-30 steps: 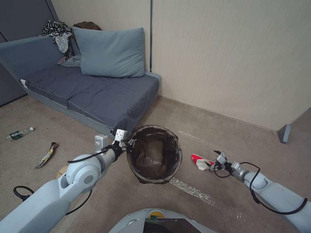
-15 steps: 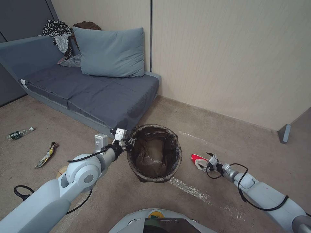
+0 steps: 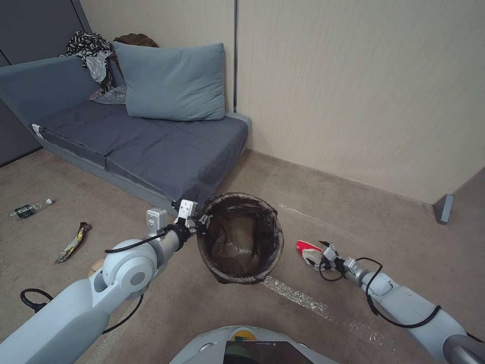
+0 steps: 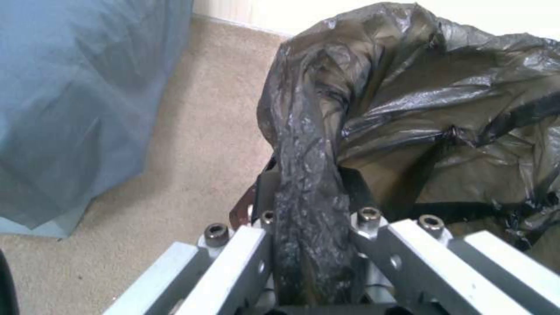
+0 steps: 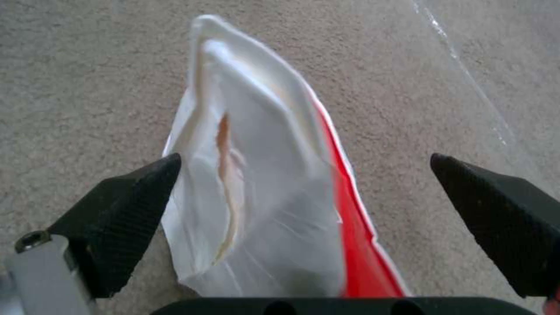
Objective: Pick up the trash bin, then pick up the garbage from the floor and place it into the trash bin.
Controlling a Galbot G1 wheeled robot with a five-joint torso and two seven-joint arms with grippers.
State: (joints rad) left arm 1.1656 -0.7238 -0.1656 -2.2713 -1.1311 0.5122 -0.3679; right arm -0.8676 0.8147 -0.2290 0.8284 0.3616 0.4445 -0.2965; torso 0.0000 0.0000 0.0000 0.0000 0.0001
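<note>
Left gripper is clamped on the bag-covered rim of the trash bin, which is held upright off the carpet just in front of the sofa; the wrist view shows the dark bag pinched between its fingers. Right gripper is low over the floor with its black fingers spread wide on either side of a crumpled red-and-white cup. Further left on the carpet lie a snack wrapper and a small bottle.
</note>
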